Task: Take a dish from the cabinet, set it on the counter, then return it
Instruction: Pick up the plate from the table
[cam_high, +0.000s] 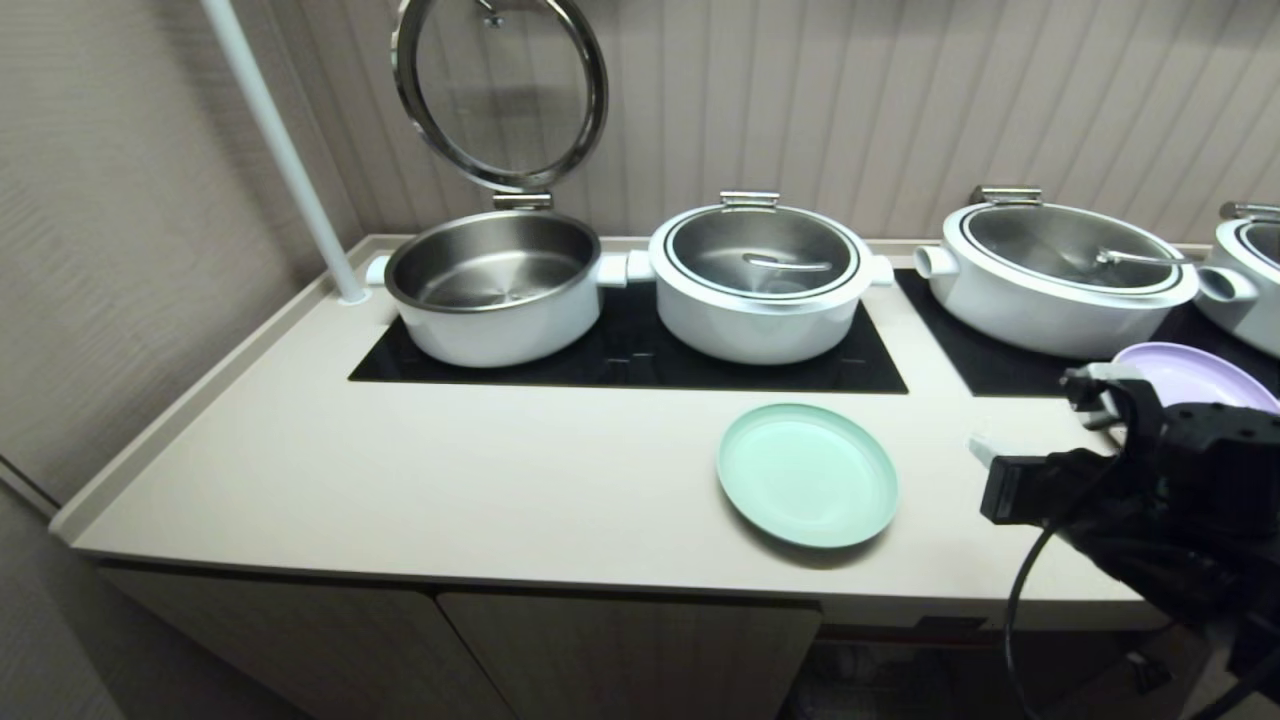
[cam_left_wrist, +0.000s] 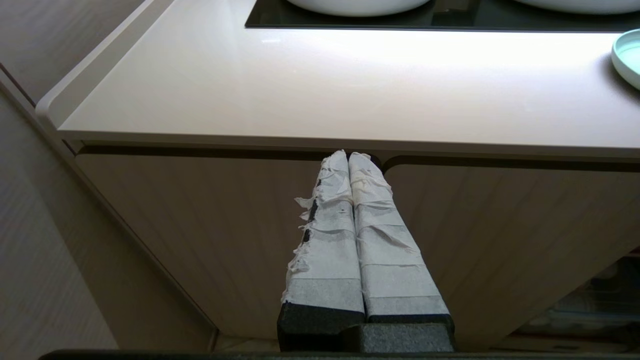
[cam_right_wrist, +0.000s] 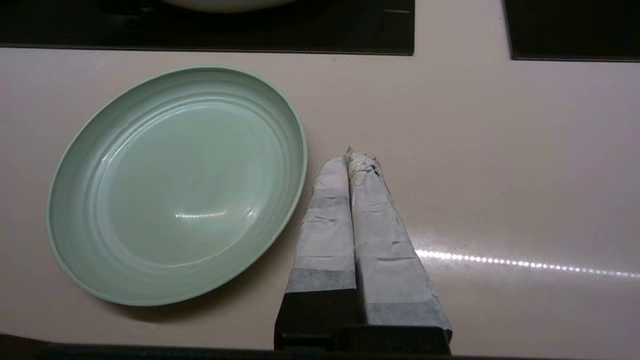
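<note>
1. Two grippers are showing, and both are clenched on nothing.
2. On the robot's right side, the right gripper (cam_right_wrist: 350, 159) is hovering over the bare counter (cam_high: 400, 480), its taped fingers (cam_right_wrist: 325, 235) pressed flat against each other, tips just beside the dish (cam_right_wrist: 175, 185) but apart from its rim.
3. The mint-green dish (cam_high: 807, 474) is lying flat and upright on the counter, near the front edge, in front of the black cooktop panel (cam_high: 620, 365) and free of any grip.
4. The left gripper (cam_left_wrist: 349, 156) is hanging parked below the counter's front edge, facing the cabinet (cam_left_wrist: 225, 225) where two doors are meeting; its taped fingers (cam_left_wrist: 385, 250) are likewise squeezed together.
5. Four white pots are sitting along the back: an open pot (cam_high: 495, 285) with its glass lid (cam_high: 500, 90) tipped up, a lidded pot (cam_high: 760, 280) beside it, a third pot (cam_high: 1060, 275) on a second black panel (cam_high: 1000, 360), and a fourth pot (cam_high: 1250, 285) cut by the frame edge.
6. A lilac plate (cam_high: 1195, 375) is peeking out behind the right arm (cam_high: 1180, 500).
7. A white pole (cam_high: 285, 150) is rising from the counter's back left corner.
</note>
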